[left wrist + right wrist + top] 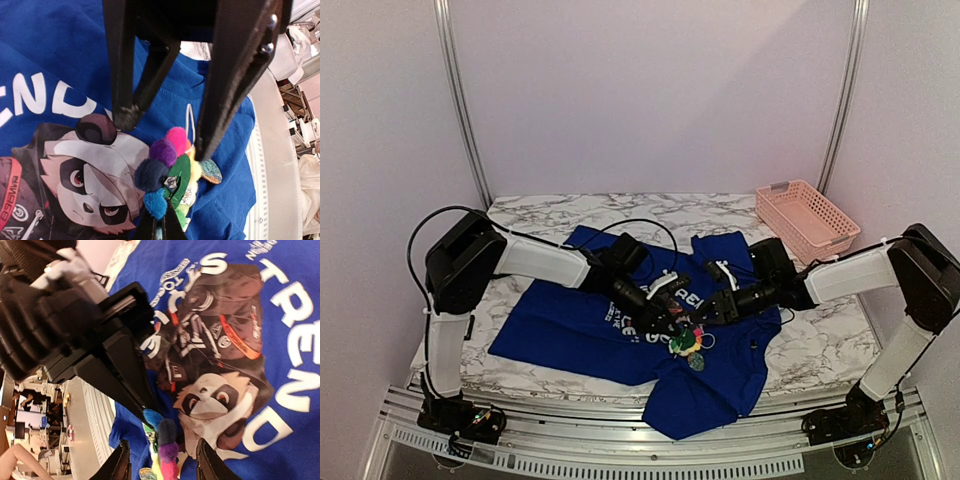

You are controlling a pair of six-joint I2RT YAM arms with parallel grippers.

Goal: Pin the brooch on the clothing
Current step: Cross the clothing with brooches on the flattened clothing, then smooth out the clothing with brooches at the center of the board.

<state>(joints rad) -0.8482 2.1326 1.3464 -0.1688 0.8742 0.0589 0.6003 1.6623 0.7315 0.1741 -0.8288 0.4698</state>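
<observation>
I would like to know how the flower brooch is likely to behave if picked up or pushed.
The brooch probably weighs little: its petals look like fluffy pompoms. They would likely squash rather than break. On the soft blue T-shirt, it may drag fabric instead of sliding.

The T-shirt [560,325] is soft, matt blue cloth, a little rumpled, and its chest print looks flatter and smoother than the weave. The brooch [167,172] has fuzzy pompom petals around a shinier green leaf. The bench [620,208] looks like smooth polished marble, and the basket [815,232] is pink moulded plastic.
</observation>
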